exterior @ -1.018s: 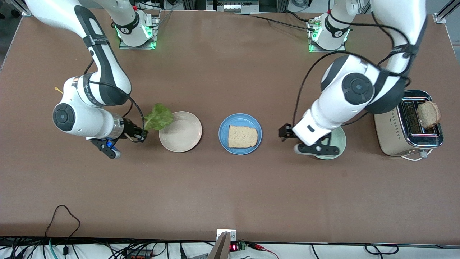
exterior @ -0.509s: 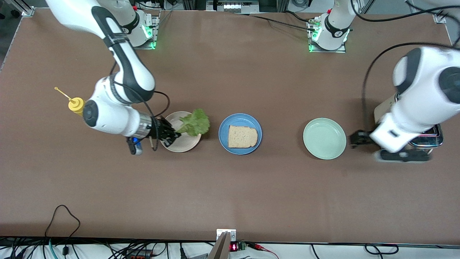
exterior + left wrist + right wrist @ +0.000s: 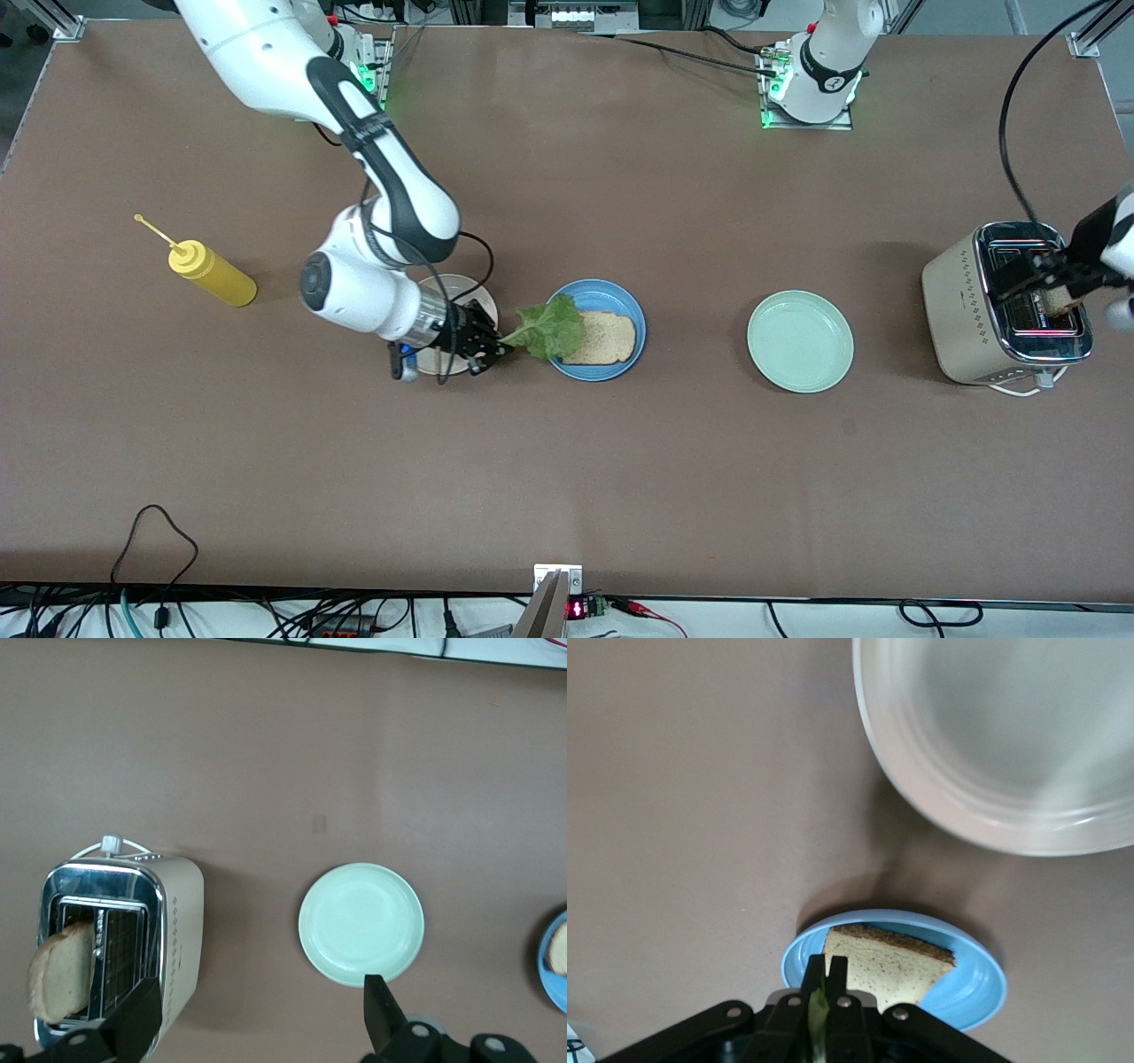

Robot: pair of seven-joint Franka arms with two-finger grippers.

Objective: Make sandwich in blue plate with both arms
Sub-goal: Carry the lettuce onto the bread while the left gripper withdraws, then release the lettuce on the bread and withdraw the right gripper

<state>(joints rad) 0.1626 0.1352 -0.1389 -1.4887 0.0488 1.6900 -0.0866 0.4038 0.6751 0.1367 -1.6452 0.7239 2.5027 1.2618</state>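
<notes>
Lettuce [image 3: 551, 330] hangs pinched in the right gripper [image 3: 493, 347] over the blue plate [image 3: 625, 297]; centre it on the bread [image 3: 601, 338] before letting go. Left gripper [image 3: 1054, 276], fingers spread, hovers over the toaster [image 3: 961, 310].

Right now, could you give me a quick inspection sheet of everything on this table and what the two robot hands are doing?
Surface: brown table, bare where it shows.
Job's things: blue plate holds one bread slice; lettuce leaf hangs over that plate's edge; a second bread slice stands in the toaster.
Clutter: cream plate, mint-green plate, yellow squeeze bottle.
Grippers: right gripper, fingers shut on the lettuce leaf's stem, between the cream and blue plates; left gripper, fingers open, over the toaster.
Cables: black leads along the table's edges and on both arms.
Surroundings: arm bases with green lights; metal post, electronics boxes and cables beyond the near edge; metal frame parts at the far edge.
</notes>
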